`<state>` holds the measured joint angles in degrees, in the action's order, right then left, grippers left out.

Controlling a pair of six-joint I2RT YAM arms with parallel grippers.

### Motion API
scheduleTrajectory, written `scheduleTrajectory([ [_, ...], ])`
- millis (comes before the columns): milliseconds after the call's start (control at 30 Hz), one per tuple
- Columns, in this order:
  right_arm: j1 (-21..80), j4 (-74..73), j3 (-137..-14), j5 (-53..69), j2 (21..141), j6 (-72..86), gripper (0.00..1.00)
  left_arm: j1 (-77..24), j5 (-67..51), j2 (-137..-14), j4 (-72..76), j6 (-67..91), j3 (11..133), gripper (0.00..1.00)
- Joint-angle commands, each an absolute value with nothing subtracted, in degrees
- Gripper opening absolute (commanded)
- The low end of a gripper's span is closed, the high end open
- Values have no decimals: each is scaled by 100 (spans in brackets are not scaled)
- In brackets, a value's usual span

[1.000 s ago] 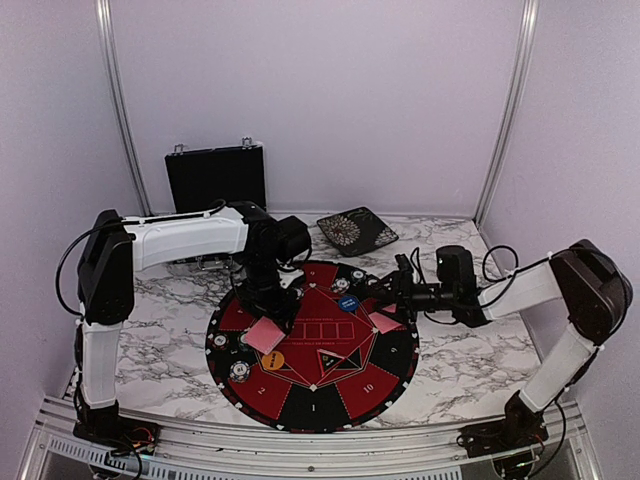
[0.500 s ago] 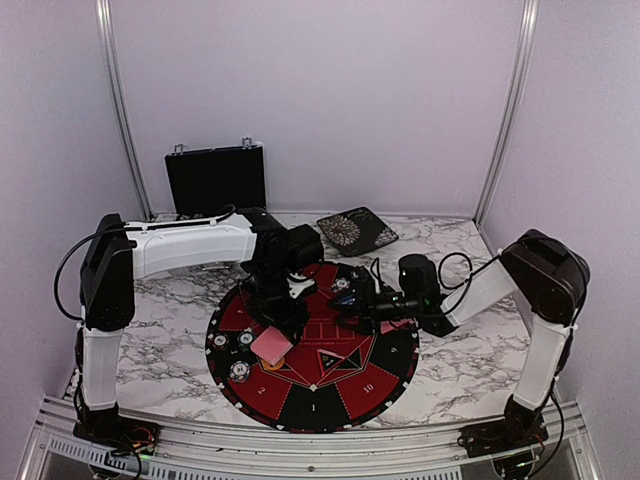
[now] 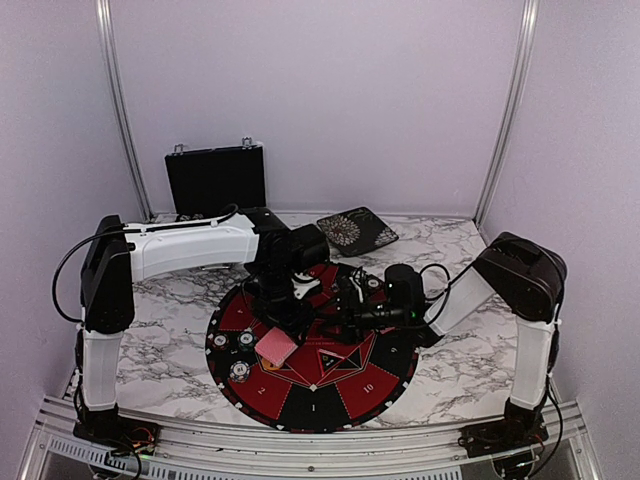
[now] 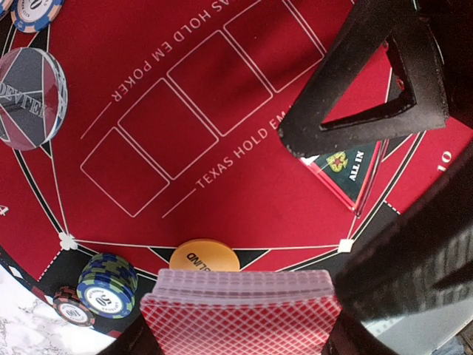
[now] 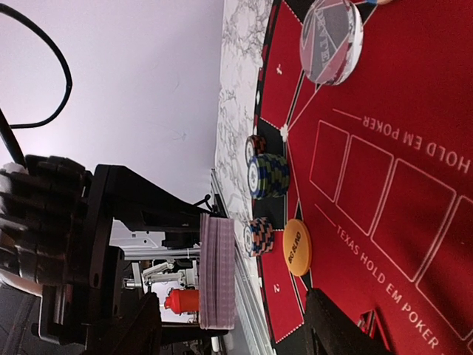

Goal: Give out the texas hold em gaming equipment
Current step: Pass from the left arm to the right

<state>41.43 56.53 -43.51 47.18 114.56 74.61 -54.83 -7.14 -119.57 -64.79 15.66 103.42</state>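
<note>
Marble tabletop (image 3: 165,345) under lilac walls (image 3: 320,100) carries a round mat (image 3: 345,395); left gripper (image 3: 278,335) clamps the red-backed deck (image 4: 240,314), right gripper (image 3: 342,312) gapes empty just right of it.

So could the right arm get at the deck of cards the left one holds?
Probably yes. The deck hangs in the left gripper above the mat, and the right gripper faces it with jaws open and nothing between them.

1. Top view: high at the near side, looking down and forward, with the whole round mat (image 3: 262,385) mid-frame.
2. Left wrist view: close above the mat, card deck (image 4: 240,310) at the bottom edge.
3. Right wrist view: low, near and rolled sideways. It shares the card deck and orange disc (image 5: 295,246) with the left wrist view.
</note>
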Motion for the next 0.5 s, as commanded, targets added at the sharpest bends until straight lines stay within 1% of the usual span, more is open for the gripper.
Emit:
scheduleTrajectory([
  [0, 4295, 6093, -4614, 4797, 11611, 7668, 63, -5526, -679, -11766, -6714, 1606, 10563, 40],
  [200, 4414, 6214, -4741, 4808, 11763, 7790, 60, -5537, -665, -11730, -6715, 1597, 10582, 40],
  [467, 4487, 6264, -4821, 4825, 11837, 7853, 59, -5554, -639, -11651, -6721, 1594, 10573, 40],
])
